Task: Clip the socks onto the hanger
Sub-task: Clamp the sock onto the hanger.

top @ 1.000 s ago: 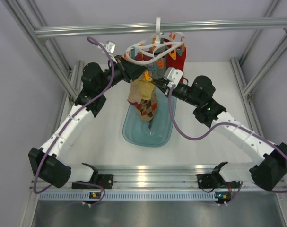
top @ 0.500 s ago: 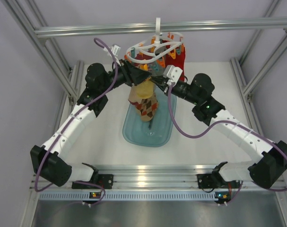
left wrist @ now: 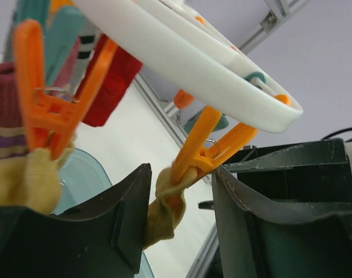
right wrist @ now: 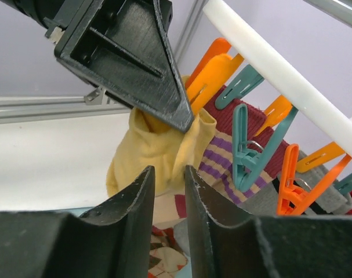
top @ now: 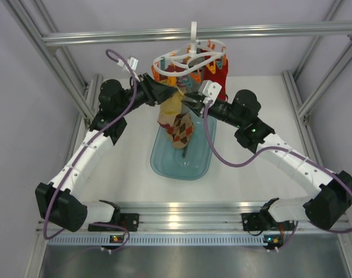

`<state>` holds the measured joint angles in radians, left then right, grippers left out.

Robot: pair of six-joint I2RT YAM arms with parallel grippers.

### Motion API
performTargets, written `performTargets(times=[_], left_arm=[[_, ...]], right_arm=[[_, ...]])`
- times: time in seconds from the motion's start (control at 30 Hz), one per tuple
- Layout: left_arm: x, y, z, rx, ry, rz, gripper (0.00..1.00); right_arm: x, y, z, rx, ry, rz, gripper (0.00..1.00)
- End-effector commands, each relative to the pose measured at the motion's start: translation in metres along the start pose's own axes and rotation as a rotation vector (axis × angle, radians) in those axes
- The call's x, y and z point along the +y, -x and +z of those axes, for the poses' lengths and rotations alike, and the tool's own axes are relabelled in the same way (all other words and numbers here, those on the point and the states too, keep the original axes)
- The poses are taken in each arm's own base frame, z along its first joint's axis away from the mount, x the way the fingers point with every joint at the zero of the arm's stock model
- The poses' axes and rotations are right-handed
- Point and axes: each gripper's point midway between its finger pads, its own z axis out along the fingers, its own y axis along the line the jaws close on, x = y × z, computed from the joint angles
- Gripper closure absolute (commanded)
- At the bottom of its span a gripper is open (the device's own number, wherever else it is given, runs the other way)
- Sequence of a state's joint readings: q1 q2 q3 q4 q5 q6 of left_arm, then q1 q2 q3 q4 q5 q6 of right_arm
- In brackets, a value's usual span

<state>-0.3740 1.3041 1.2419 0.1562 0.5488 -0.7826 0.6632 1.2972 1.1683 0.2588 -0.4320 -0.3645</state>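
Sock (right wrist: 142, 145) half hidden by tools | left tool (left wrist: 180, 169) spread round clip (left wrist: 211, 149) | right tool (right wrist: 169, 169) slightly parted

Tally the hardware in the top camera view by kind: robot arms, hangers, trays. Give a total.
Robot arms: 2, the left arm and the right arm
Round drying hanger: 1
Translucent blue tray: 1
Total: 4

The left gripper (left wrist: 181, 179) opened up and slid back a little to the left. The right gripper (right wrist: 170, 171) opened a bit and stayed by the yellow sock (right wrist: 144, 147).
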Motion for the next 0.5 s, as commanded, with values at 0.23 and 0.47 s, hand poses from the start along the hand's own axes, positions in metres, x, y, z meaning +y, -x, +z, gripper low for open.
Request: performTargets(times=[0.23,0.47], left_arm=[[0.019,0.045,-0.023,-0.145,0.084,0.008,0.5],[0.028,0.053,-0.024,-0.175,0.116,0.049,0.47]], right_arm=[[-0.003,0.011,-0.026,0.006,-0.051,0.058,0.63],[-0.016,0.005,-0.052,0.049,-0.097,0.127,0.58]])
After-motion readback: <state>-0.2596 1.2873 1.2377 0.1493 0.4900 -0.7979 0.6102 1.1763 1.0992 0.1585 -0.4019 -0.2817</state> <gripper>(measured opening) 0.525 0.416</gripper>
